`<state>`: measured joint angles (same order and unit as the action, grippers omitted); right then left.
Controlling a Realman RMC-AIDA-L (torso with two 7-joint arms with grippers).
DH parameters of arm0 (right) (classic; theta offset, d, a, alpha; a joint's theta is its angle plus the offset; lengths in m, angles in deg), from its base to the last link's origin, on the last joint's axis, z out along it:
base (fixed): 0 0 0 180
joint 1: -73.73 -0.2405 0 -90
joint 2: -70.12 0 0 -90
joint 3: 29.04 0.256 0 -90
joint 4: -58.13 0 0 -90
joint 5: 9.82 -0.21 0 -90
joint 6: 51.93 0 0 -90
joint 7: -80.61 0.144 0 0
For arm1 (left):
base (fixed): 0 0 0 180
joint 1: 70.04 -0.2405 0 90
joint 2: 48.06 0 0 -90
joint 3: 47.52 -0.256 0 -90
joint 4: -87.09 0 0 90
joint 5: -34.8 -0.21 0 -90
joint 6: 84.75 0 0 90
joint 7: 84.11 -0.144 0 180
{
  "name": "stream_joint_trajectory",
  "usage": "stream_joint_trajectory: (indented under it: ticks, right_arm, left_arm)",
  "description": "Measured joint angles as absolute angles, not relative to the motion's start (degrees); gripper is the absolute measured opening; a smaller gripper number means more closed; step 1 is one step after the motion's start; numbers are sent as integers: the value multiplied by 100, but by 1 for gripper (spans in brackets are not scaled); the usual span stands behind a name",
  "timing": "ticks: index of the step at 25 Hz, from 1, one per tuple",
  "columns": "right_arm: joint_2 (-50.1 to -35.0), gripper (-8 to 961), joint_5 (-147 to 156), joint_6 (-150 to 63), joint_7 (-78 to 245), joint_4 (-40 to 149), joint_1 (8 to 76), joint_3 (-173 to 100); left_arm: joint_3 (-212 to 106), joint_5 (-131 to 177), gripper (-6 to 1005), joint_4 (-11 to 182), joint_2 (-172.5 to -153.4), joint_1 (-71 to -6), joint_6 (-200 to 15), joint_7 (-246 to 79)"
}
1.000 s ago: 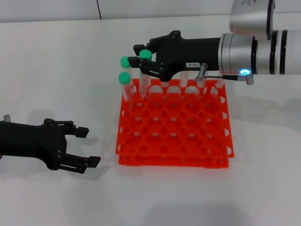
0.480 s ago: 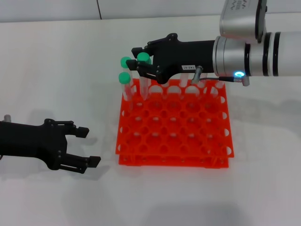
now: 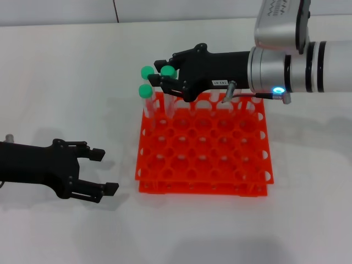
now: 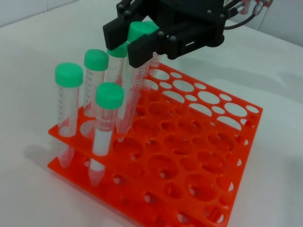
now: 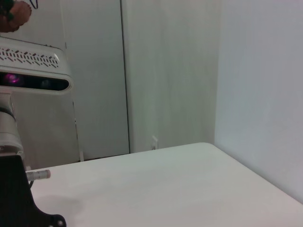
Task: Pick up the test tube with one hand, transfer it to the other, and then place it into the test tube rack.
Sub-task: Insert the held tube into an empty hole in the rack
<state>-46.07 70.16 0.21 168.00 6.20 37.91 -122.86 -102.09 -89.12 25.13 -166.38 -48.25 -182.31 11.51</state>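
Observation:
The orange-red test tube rack stands mid-table. Over its back left corner my right gripper, the one with the white label, is shut on the test tube just under its green cap. In the left wrist view that gripper holds the test tube slightly tilted, its lower end still above the holes of the rack. My unlabelled left gripper hangs open and empty above the table, left of the rack.
Several other green-capped tubes stand in the rack's left holes, right beside the held one. The white table stretches around the rack. The right wrist view shows mostly walls and a bare tabletop.
My right gripper has shifted a little lower with the tube, bringing its cap nearer the height of the neighbouring caps. The left arm has stayed still.

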Motion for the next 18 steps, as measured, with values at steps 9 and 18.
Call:
stream_joint_trajectory:
  ticks: [9,18]
  right_arm:
    - [-4607,266,7016,-34,16826,629,3787,-12350]
    - [-4607,265,7016,-87,16823,735,3788,-12352]
  left_arm:
    - [-10209,-8912,895,2513,-16660,-4810,-18226,1151]
    - [-10227,-8912,892,2514,-16671,-4807,-18197,1151]
